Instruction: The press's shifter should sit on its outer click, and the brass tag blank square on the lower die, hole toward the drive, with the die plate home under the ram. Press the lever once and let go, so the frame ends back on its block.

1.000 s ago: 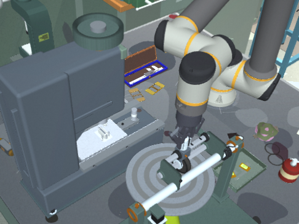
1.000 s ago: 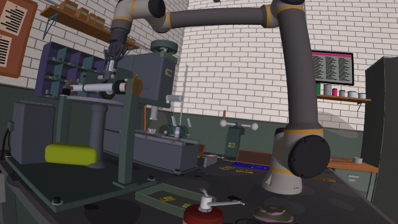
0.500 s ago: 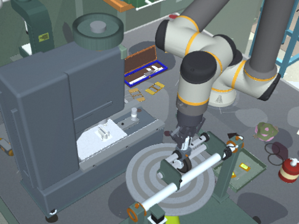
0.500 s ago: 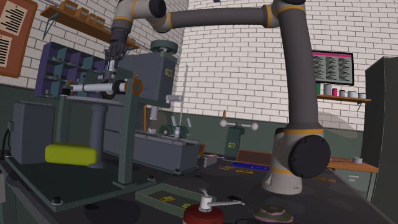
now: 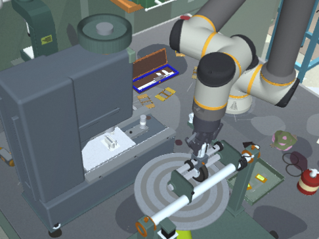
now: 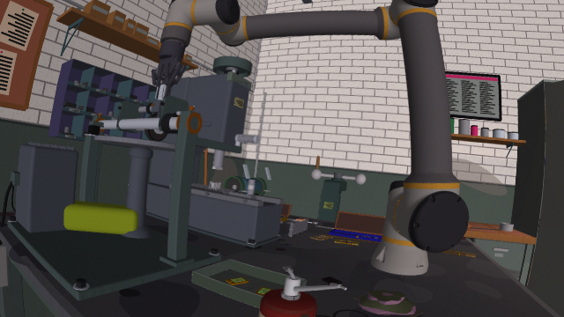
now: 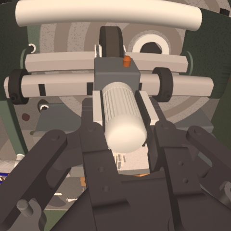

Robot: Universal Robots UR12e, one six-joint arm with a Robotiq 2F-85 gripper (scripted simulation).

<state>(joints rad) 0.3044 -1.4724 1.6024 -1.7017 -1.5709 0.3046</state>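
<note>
The lower die under the ram is mostly hidden by the press's grey housing (image 5: 65, 108); only the pale die plate (image 5: 108, 144) with a small clip-like part on it shows. My gripper (image 5: 202, 148) stands over the friction drive's frame, closed on the shifter's ribbed white knob (image 7: 124, 115), which rises from a grey block (image 7: 117, 73) on the notched rail. A black wheel (image 5: 201, 172) rides under that block on the ringed disc (image 5: 180, 190). The long white bar (image 5: 197, 188) spans the frame. Brass tag blanks (image 5: 261, 177) lie in the green tray.
One of the frame's green posts with orange collars (image 5: 248, 156) stands close on the right of my gripper. A yellow block (image 6: 100, 218) sits under the frame. A red extinguisher (image 5: 308, 181), black rings and a caliper case (image 5: 154, 70) lie on the bench.
</note>
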